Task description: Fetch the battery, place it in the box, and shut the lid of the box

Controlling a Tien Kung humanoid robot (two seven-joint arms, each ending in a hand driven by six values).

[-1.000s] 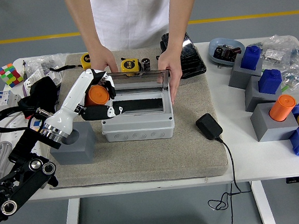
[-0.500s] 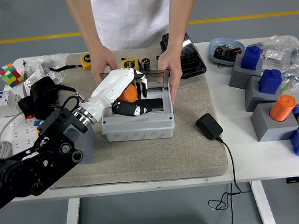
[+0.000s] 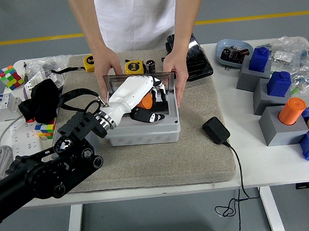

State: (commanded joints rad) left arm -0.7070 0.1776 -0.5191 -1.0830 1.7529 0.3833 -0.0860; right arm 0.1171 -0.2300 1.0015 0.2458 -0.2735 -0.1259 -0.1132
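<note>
A: What is the left hand [image 3: 142, 103] doing?

B: It is gripping the orange battery [image 3: 146, 101], fingers curled round it, inside the open grey box [image 3: 143, 130] on the surface.

A: And the lid [image 3: 165, 81]?

B: A person's hands [image 3: 175, 73] are holding it upright. The battery is looking rigid, smooth and slippery, probably best gripped round its middle.

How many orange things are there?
2: one orange battery in the left hand over the grey box, another standing on a grey block at the right. More may be hidden.
</note>
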